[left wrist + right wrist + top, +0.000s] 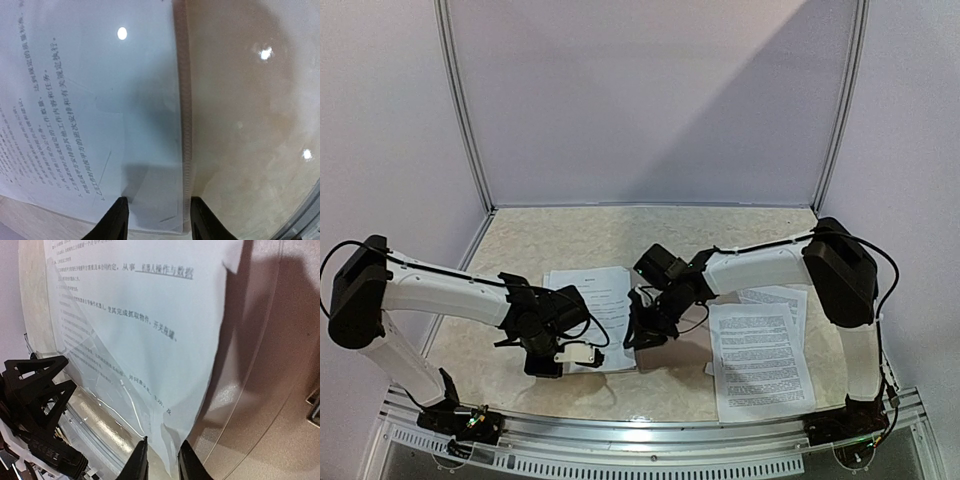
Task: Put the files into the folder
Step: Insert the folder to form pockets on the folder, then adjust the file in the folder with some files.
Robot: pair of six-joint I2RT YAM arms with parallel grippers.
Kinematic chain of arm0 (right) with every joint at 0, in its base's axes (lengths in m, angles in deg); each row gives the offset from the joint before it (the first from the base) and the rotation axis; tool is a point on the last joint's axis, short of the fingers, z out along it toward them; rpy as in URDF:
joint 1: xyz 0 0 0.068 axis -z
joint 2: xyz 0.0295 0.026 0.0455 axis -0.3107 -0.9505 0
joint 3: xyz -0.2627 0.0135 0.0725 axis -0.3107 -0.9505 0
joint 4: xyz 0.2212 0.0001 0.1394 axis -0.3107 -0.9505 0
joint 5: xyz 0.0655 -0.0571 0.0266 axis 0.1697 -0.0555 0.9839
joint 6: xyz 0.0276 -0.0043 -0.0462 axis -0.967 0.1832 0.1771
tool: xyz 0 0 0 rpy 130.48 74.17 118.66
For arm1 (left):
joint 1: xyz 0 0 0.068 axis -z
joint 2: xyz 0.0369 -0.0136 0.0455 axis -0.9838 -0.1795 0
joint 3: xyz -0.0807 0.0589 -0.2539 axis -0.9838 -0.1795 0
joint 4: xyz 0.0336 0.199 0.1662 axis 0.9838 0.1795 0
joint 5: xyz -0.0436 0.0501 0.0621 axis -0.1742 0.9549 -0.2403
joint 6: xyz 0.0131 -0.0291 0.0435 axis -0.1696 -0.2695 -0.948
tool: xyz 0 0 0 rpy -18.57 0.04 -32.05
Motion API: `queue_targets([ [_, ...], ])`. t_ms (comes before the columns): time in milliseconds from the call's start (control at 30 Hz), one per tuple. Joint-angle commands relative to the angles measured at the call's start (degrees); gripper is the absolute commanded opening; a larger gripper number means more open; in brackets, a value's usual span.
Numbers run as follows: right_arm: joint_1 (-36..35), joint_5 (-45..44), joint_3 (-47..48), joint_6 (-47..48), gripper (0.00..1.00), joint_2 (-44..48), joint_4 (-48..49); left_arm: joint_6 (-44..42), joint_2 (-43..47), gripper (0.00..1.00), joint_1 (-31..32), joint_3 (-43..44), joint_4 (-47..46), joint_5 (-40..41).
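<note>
The folder (186,125) is a clear glossy sleeve with a ribbed edge, lying on the tan table between the arms. A printed white sheet (600,300) lies in it. My left gripper (160,200) stands open, its fingers astride the folder's near corner (560,350). My right gripper (162,442) is at the sheet's right edge (638,335). Its jaws stand slightly apart, with the corner of a printed sheet (150,325) hanging between them. The folder's clear flap (95,365) is raised beside that sheet. More files (760,360) lie flat at the right.
Another printed sheet (782,298) pokes out from under the right stack. The left arm's black wrist (35,390) sits close to my right gripper. Grey walls close in the table on three sides, and a metal rail (650,432) runs along the near edge.
</note>
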Motion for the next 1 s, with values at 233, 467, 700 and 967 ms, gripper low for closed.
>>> queue_targets([
  [233, 3.7, -10.9, 8.5, 8.3, 0.32, 2.2, -10.3, -4.0, 7.0, 0.49, -11.0, 8.6, 10.3, -14.5],
  [467, 6.0, -20.8, 18.2, 11.9, 0.21, -3.4, -11.3, 1.1, 0.4, 0.42, -28.1, 16.9, 8.2, -8.0],
  [700, 6.2, -24.7, 28.4, 13.6, 0.03, -13.3, -14.7, 3.0, -11.0, 0.32, -36.7, 18.4, 2.6, 3.6],
  [967, 5.6, -26.8, 28.5, 14.0, 0.0, -17.1, -14.5, 4.1, -17.6, 0.31, -36.2, 18.7, 0.3, 3.0],
])
